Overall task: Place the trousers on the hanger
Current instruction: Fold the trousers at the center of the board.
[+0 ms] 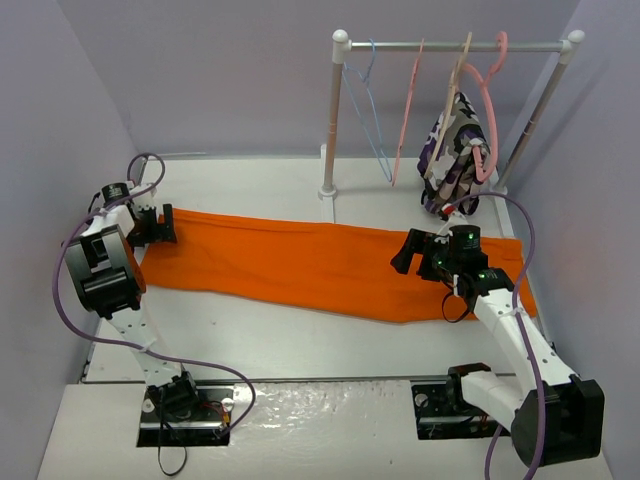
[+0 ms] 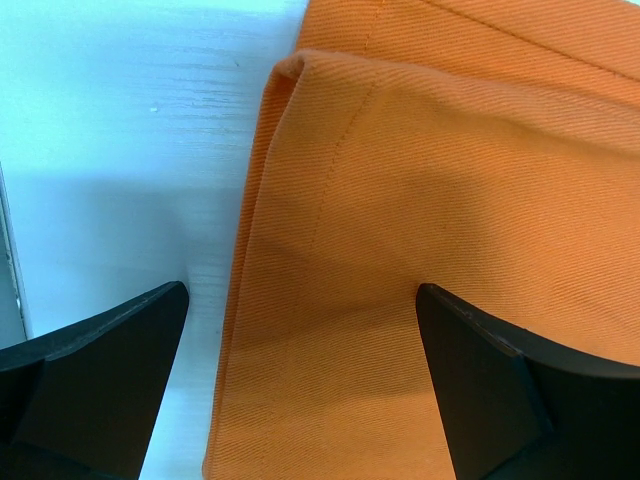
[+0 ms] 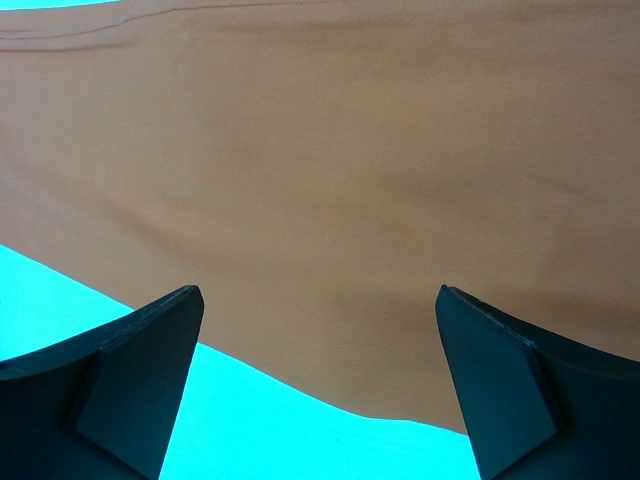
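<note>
The orange trousers (image 1: 310,265) lie flat across the table from left to right. The light-blue hanger (image 1: 368,112) hangs at the left end of the rack rail, empty. My left gripper (image 1: 158,226) is open over the trousers' left end; in the left wrist view the gripper (image 2: 300,300) has the hemmed cloth edge (image 2: 330,200) between its fingers (image 2: 120,370). My right gripper (image 1: 420,252) is open high over the right part; in the right wrist view the gripper (image 3: 318,300) straddles the near edge of the trousers (image 3: 330,200).
A white clothes rack (image 1: 332,120) stands at the back with pink hangers (image 1: 408,100), a beige hanger and a purple-white-black patterned garment (image 1: 455,155). Grey walls close the left, back and right sides.
</note>
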